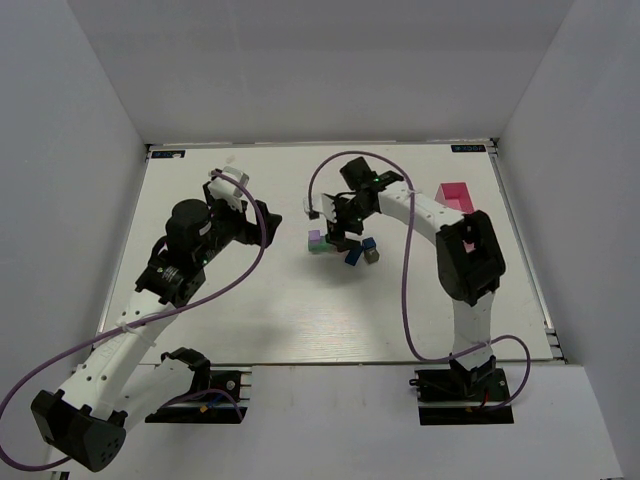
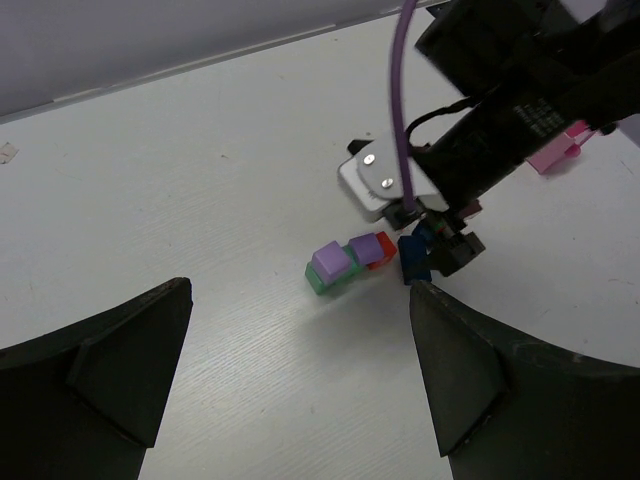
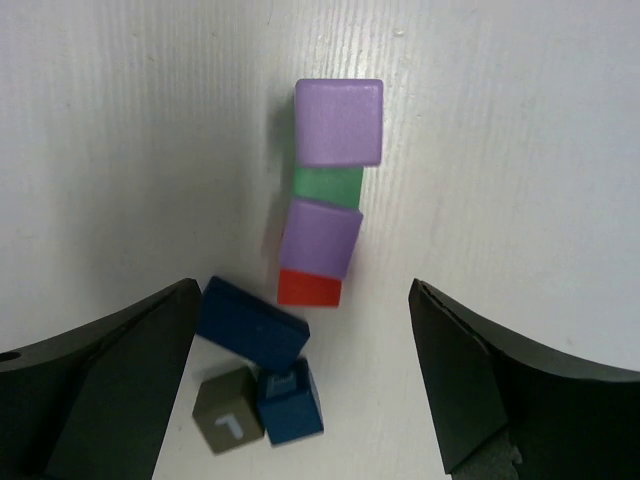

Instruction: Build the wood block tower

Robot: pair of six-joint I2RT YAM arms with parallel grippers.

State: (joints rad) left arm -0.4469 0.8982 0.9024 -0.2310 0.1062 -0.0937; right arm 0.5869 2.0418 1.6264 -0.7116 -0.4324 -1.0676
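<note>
Well left of the pink box and a little nearer the arm bases, the tower stands on the white table as a low, compact cluster. From the right wrist camera its pieces run in a line: a lilac cube, a green block, a second lilac cube and a red-orange block. The left wrist view shows each lilac cube sitting on top of its coloured neighbour, with the two small stacks touching. On the side of that line towards the pink box lie a tilted blue brick, a blue cube and a grey cube, close together.

The right gripper hangs over the cluster with its fingers spread wide, the blocks between them but not gripped. The left gripper is farther from the pink box, beyond the tower, fingers likewise spread with nothing in them.

The pink box is an open-topped tray near the table's far right corner. Its inside looks plain pink, though it is too small here to judge what it holds.
</note>
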